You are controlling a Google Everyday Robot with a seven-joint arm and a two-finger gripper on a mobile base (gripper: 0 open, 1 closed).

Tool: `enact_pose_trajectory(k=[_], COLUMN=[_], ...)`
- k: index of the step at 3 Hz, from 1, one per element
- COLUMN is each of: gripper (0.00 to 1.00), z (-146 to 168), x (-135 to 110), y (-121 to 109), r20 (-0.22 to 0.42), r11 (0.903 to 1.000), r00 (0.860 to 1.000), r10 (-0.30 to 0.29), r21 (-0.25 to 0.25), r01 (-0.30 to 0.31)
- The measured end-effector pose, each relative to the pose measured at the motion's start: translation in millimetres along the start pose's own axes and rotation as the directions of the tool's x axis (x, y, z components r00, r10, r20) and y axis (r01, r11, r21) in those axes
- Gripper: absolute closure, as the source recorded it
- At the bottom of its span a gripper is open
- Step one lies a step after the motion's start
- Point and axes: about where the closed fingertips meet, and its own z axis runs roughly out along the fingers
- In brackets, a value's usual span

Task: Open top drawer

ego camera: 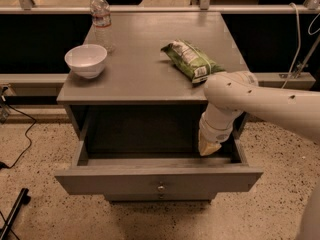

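Grey top drawer (125, 181) stands pulled well out below the tabletop (145, 69), so the task looks done, while the claw (209, 148) hangs inside its right end, grip unreadable.

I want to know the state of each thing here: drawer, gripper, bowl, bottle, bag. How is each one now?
top drawer: open, pulled well out.
gripper: down inside the open drawer, at its right side.
bowl: upright on the tabletop.
water bottle: upright, cap on, behind the bowl.
green bag: lying flat on the tabletop.
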Motion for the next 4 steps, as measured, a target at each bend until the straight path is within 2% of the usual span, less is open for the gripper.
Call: enact_pose_trajectory(k=[1, 2, 3, 4], gripper=[1.0, 1.0, 1.0, 1.0], z=[12, 12, 0, -5], x=[12, 14, 6, 4], y=[17, 32, 67, 95], r20=[0.039, 0.08, 0.17, 0.24], r11=[0.999, 0.9959, 0.9852, 0.9736], r00=[0.999, 0.997, 0.985, 0.971], r10=[0.028, 0.017, -0.005, 0.014], r21=[-0.035, -0.09, -0.168, -0.224], r01=[-0.027, -0.009, 0.034, 0.041])
